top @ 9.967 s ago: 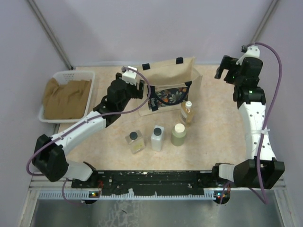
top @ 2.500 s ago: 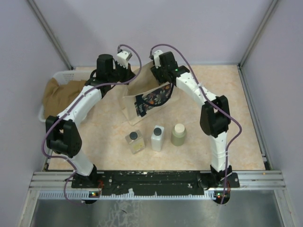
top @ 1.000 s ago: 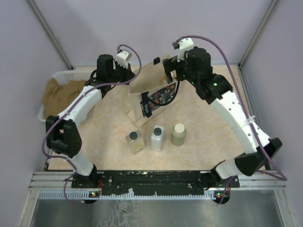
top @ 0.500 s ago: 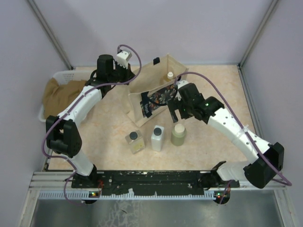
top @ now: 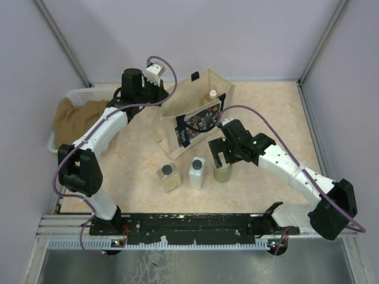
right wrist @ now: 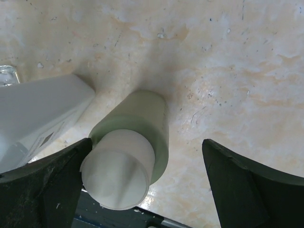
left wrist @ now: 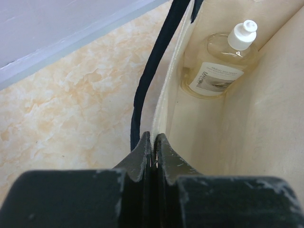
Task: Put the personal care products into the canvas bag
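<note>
The canvas bag (top: 195, 115) stands open at the back. My left gripper (top: 161, 93) is shut on its rim (left wrist: 164, 107) beside the dark handle (left wrist: 149, 76). The amber bottle (left wrist: 219, 66) with its white cap (top: 212, 93) lies inside the bag. My right gripper (top: 221, 154) is open and hangs over the olive-green bottle (right wrist: 140, 126). In the right wrist view its cream cap (right wrist: 118, 170) sits between the fingers, close to the left one. The white bottle (top: 196, 173) and the clear square bottle (top: 169, 177) stand in a row left of the olive-green one.
A white basket (top: 74, 97) with brown cloth sits at the far left. The white bottle (right wrist: 42, 111) stands close beside the right gripper's left finger. Purple walls and a metal frame close the table in.
My right gripper has left the bag's mouth, swung toward the near side and come down over the olive-green bottle. The amber bottle stays in the bag. The left gripper has closed on the bag's rim.
</note>
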You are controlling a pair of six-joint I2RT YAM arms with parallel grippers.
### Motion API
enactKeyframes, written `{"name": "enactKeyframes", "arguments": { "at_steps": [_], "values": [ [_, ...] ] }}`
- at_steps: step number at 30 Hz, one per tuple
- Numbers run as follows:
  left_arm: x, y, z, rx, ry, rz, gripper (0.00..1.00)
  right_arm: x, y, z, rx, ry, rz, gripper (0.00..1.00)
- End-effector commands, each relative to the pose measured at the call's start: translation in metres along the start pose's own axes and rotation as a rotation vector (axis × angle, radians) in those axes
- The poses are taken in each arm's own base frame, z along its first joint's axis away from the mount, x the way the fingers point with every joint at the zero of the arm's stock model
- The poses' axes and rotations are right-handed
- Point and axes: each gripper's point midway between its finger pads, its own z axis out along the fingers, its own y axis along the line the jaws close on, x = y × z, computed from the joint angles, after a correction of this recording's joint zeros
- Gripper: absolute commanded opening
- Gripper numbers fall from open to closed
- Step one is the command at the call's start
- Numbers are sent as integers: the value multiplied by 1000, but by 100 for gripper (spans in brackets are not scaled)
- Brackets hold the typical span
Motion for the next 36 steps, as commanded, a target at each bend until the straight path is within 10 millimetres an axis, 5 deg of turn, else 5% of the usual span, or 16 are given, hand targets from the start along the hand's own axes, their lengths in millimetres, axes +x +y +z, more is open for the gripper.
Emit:
{"name": "enactKeyframes", "arguments": {
  "at_steps": [1,12,23,36],
  "values": [
    [-15,6,-1,-21,-34,13,0,-1,14,11,-42,-21,3,99],
    [-13,8,-1,-28,-29,16,0,14,23,36,-3,73,-77,99],
    [-12,6,0,-19,-30,11,0,18,10,30,74,87,-100,88],
    [-12,6,1,-17,-29,9,0,6,-2,19,138,16,-69,31]
  ]
}}
